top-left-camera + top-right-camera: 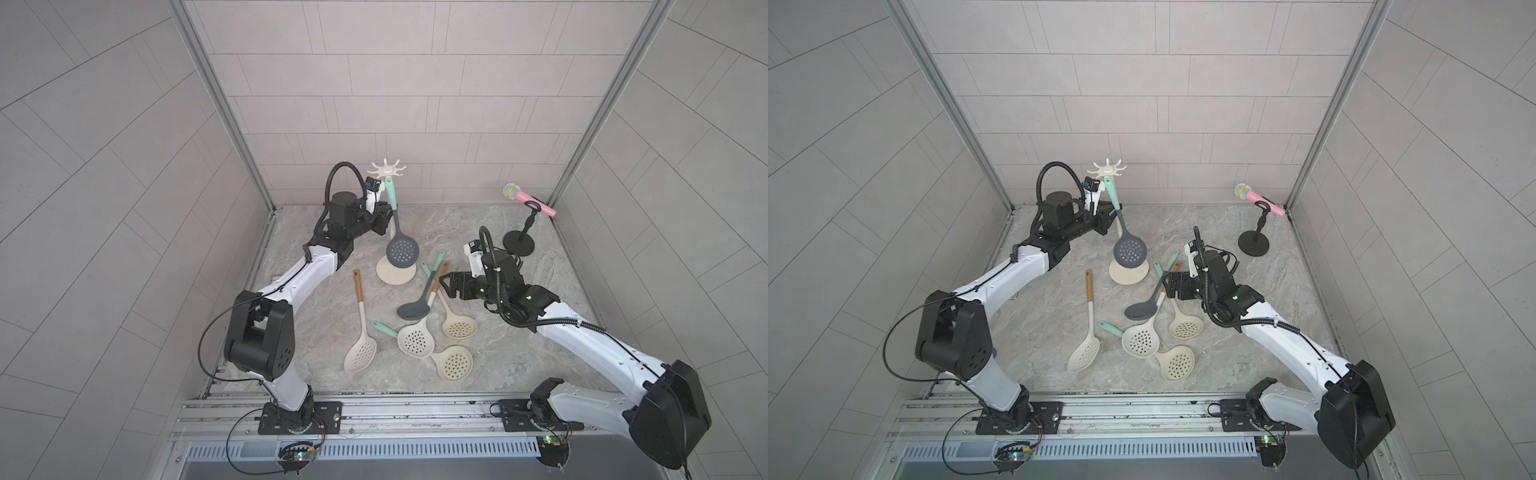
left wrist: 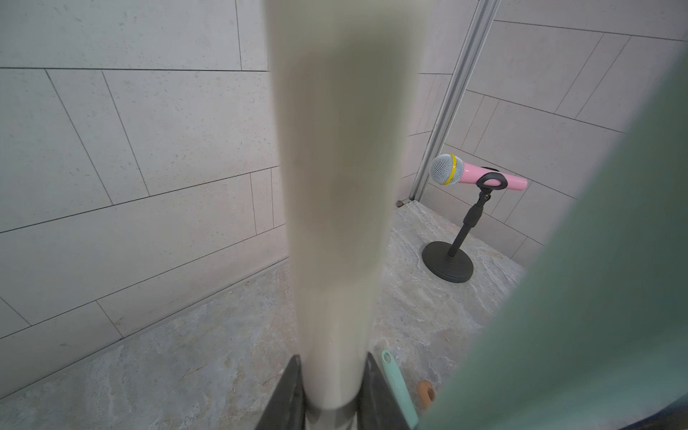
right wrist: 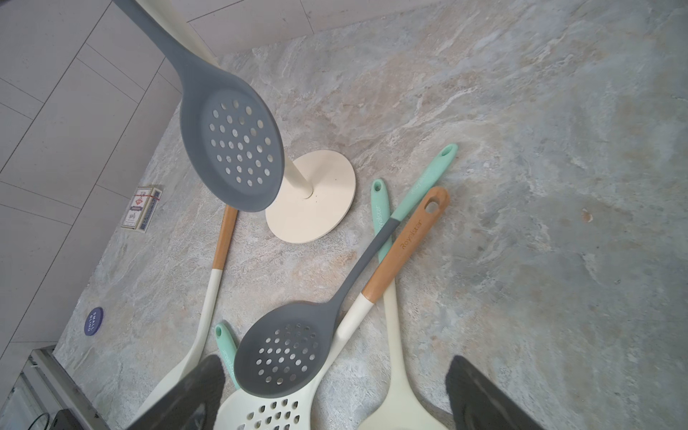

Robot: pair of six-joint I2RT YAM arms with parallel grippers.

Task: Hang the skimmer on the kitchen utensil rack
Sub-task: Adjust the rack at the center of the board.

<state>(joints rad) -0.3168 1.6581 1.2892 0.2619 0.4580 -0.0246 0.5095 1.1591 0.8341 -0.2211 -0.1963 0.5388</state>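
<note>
Left wrist view put the rack (image 2: 335,186) close before us: its pole was a blurred cream column, and the left gripper (image 2: 332,357) was clamped on it, one dark finger pressed to each side. A mint-green blur beside the pole was the skimmer (image 2: 595,298) handle.

In both top views we found the rack (image 1: 386,168) (image 1: 1106,168) toward 12 o'clock on the table (image 1: 324,332). It had a round flat base, a slim pole and a star of curved hooks on top. The skimmer (image 1: 402,250) (image 1: 1130,251) hung from the hook at 6 o'clock of that crown, caught by the hole at its handle end. It had a mint handle, a slate-grey neck and a grey oval bowl pierced with round holes. The bowl dangled above the base, off the table.

Right wrist view showed us that bowl in front of the pole, with the cream base behind it. The right gripper (image 3: 335,363) stood wide open, gripping nothing, over four loose skimmers (image 1: 415,340) lying crossed at 5 o'clock of the base. A pink microphone (image 1: 521,196) on a black stand sat at 2 o'clock.
</note>
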